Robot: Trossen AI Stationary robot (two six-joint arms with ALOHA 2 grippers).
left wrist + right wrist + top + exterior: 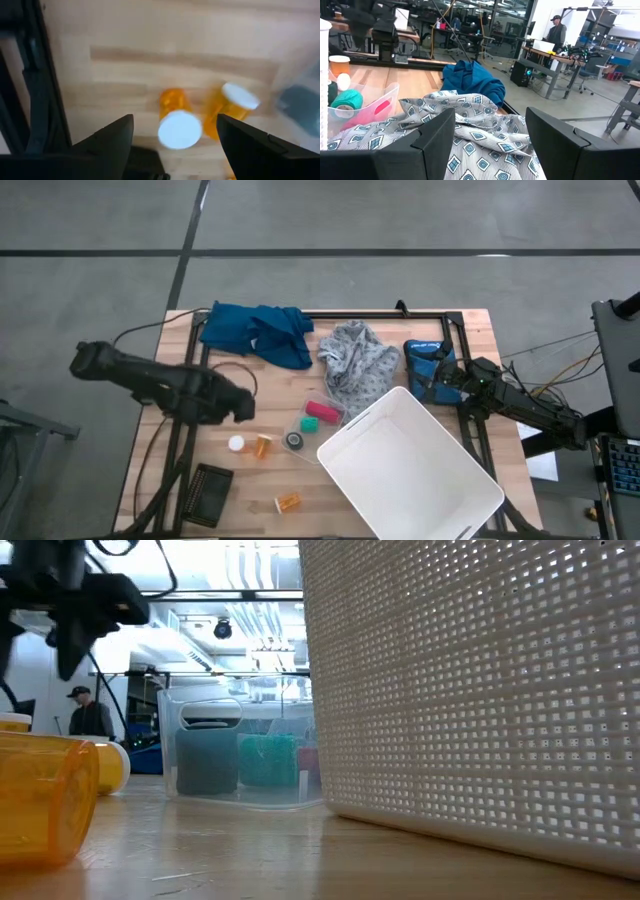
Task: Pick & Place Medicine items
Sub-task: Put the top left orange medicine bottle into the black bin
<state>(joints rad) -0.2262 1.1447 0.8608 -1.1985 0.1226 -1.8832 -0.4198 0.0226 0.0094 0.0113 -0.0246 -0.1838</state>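
Observation:
Three orange pill bottles with white caps are on the wooden table. One bottle (236, 444) stands upright with its cap up (180, 130). A second bottle (262, 446) lies on its side right beside it (231, 107). The third bottle (288, 502) lies on its side near the table's near edge (40, 802). My left gripper (236, 406) hovers open above the upright bottle, its fingers (175, 120) apart on either side of the cap in the wrist view, touching nothing. My right gripper (452, 380) waits open (490, 122) at the table's right side.
A white perforated basket (410, 472) fills the near right of the table (470, 690). A clear tub (312, 422) holds pink, teal and dark items. A blue cloth (258, 332), a grey patterned cloth (358, 365) and a blue pouch (426, 364) lie toward the far edge. A black flat object (210, 493) lies near left.

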